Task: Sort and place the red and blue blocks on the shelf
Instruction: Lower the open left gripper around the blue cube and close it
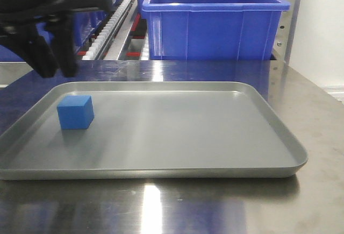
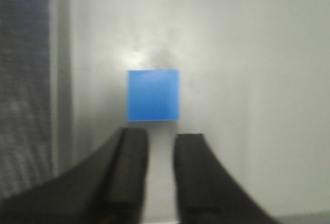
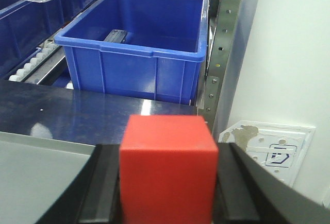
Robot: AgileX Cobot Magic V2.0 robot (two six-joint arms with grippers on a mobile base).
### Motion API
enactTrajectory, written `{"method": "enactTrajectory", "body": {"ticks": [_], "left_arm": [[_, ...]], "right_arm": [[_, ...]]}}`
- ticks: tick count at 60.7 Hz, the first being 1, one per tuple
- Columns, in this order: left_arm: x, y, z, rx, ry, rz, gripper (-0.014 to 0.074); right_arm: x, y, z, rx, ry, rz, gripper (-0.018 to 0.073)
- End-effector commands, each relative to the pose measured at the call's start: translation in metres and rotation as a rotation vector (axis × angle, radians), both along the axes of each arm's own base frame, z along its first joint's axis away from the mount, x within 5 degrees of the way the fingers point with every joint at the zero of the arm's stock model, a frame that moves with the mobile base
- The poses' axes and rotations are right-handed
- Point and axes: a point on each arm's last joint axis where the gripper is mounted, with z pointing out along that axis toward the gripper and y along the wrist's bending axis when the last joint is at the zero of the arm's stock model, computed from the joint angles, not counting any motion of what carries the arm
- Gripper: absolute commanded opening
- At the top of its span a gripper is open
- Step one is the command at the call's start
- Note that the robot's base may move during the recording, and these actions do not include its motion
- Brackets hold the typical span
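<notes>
- Left gripper fingers were narrowly parted and empty; small matte blue cube lay just ahead of tips, centred.
- Right gripper fingers pinched small matte red cube.

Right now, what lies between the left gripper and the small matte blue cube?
Only bare grey tray separates left gripper from blue cube, seen in left wrist view.

The black left pincer hangs at the upper left of the front view, pointing downward and tilted a little. Its two dark fingers stand slightly parted (a narrow gap, blurred in the wrist view). The black right pincer is held roughly level, its pads pressed against both sides of a bright red matte cube.
</notes>
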Motion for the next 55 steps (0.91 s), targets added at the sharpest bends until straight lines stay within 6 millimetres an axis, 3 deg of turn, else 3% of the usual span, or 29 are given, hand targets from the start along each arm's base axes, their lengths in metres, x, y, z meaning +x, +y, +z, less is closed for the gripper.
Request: {"method": "enactTrajectory", "body": {"ticks": [1, 4, 9, 33, 55], "left_arm": [[0.008, -0.003, 0.019, -0.075, -0.016, -0.021, 0.0475], [0.015, -0.003, 0.018, -0.084, 0.004, -0.003, 0.0573], [0.023, -0.002, 0.019, -0.082, 0.013, 0.016, 0.0627], [0.045, 0.007, -0.004, -0.024, 0.052, 0.058, 0.0627], [0.043, -0.006, -0.012, -0.016, 0.071, 0.044, 0.0606]], "right_arm": [[-0.001, -0.001, 0.017, 0.005, -0.113, -0.007, 0.0109], [-0.001, -0.001, 0.017, 0.005, -0.113, -0.007, 0.0109], [-0.001, -0.001, 0.017, 0.005, -0.113, -0.007, 0.0109], [-0.001, -0.001, 0.017, 0.005, -0.113, -0.007, 0.0109], [-0.001, -0.001, 0.017, 0.005, -0.113, -0.007, 0.0109]]}}
